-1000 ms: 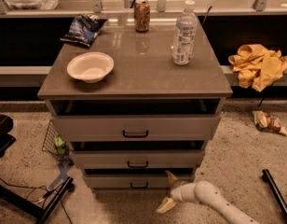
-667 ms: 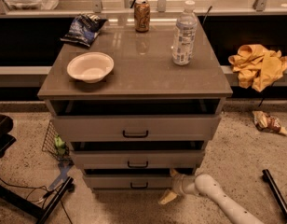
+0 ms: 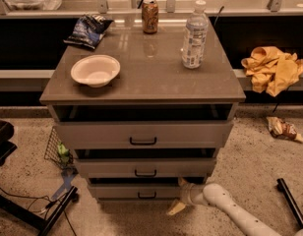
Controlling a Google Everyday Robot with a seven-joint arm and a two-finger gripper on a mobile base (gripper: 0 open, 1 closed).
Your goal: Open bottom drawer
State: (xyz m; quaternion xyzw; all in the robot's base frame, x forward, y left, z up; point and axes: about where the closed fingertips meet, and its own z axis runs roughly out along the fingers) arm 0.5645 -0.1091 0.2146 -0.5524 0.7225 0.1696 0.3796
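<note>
Camera view. Gripper (image 3: 178, 195) up vs 1 s ago, now at right end of bottom drawer (image 3: 134, 192), the lowest of 3 fronts on the drawer unit (image 3: 141, 134). Jaws spread wide: 1 tip by top right corner of that front, the other lower, close to the floor (image 3: 250, 156). Contact w/ the front not clear. Arm (image 3: 230, 210) in from lower right of unit. Black handle (image 3: 147, 195) mid-front, apart from gripper, untouched. Front itself in same spot as before, so no pull yet. Prob. approach stage only, w/ grip seemingly aimed at the front's edge, not the handle.

Tabletop (image 3: 156, 68) of unit: white bowl (image 3: 95, 70) front left, can (image 3: 150, 16) back centre, water bottle (image 3: 195, 34) upright back right, chip bag (image 3: 87, 29) back left.

Room: yellow cloth (image 3: 273, 68) right of unit, wrapper (image 3: 284, 129) on floor lower right of it, wire basket (image 3: 58, 149) low at unit's left side, black base (image 3: 38, 215) w/ cables further lower left.
</note>
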